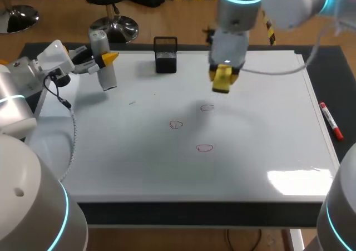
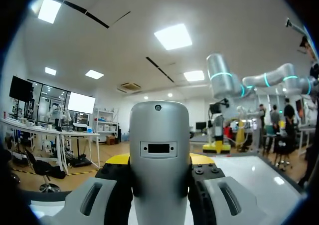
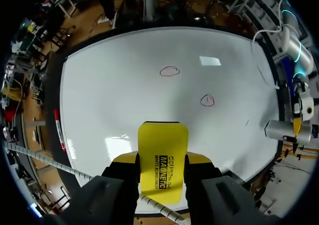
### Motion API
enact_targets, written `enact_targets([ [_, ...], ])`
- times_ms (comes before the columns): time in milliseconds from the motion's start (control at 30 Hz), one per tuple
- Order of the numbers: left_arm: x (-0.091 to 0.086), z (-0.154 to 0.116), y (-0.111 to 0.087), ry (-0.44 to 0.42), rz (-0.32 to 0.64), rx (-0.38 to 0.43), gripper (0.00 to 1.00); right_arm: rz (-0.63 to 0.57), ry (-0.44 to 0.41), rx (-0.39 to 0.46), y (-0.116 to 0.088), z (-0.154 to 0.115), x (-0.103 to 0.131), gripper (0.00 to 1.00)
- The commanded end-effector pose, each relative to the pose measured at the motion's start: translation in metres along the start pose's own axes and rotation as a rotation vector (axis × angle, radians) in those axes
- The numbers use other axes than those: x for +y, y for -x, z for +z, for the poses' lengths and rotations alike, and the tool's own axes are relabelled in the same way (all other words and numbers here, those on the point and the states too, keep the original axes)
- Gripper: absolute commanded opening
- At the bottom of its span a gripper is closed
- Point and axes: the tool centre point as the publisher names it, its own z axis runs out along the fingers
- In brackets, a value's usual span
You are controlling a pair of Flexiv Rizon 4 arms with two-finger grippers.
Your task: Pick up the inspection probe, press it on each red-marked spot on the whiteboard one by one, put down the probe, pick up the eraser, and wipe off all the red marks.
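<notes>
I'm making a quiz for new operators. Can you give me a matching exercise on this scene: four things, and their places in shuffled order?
Things
1. inspection probe
2. eraser
3. red marker
4. black holder

Places
A. lying just off the whiteboard's right edge
B. between the right gripper's fingers
C. standing at the whiteboard's far edge
D. between the left gripper's fingers

Pairs: 1-D, 2-B, 3-A, 4-C
</notes>
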Motion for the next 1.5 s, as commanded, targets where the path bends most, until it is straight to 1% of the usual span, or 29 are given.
enact_targets([
  [33, 0.000, 0.001, 0.000, -0.002, 0.002, -0.001, 0.00, -0.012, -0.019, 0.022, 0.019, 0.008, 0.021, 0.00],
  [67, 0.000, 0.001, 0.000, -0.002, 0.002, -0.001, 0.00, -0.015, -0.007, 0.007, 0.022, 0.009, 0.025, 0.00],
  [167, 0.000, 0.001, 0.000, -0.002, 0.002, -0.001, 0.00, -0.027, -0.001, 0.006, 0.030, 0.014, 0.037, 0.00],
  [300, 0.000, 0.001, 0.000, -0.002, 0.002, -0.001, 0.00, -0.035, 0.018, -0.023, 0.043, 0.021, 0.052, 0.00],
  [367, 0.000, 0.001, 0.000, -0.002, 0.002, -0.001, 0.00, -0.043, 0.013, -0.021, 0.051, 0.024, 0.059, 0.00],
  [733, 0.000, 0.001, 0.000, -0.002, 0.002, -0.001, 0.00, -0.144, 0.060, -0.019, 0.102, 0.051, 0.092, 0.00],
  [967, 0.000, 0.001, 0.000, -0.002, 0.002, -0.001, 0.00, -0.189, 0.056, -0.015, 0.124, 0.072, 0.100, 0.00],
  [1133, 0.000, 0.001, 0.000, -0.002, 0.002, -0.001, 0.00, -0.209, 0.053, -0.017, 0.137, 0.084, 0.101, 0.00],
  [1300, 0.000, 0.001, 0.000, -0.002, 0.002, -0.001, 0.00, -0.223, 0.052, 0.014, 0.144, 0.095, 0.103, 0.00],
  [1500, 0.000, 0.001, 0.000, -0.002, 0.002, -0.001, 0.00, -0.221, 0.063, 0.035, 0.145, 0.108, 0.104, 0.00],
])
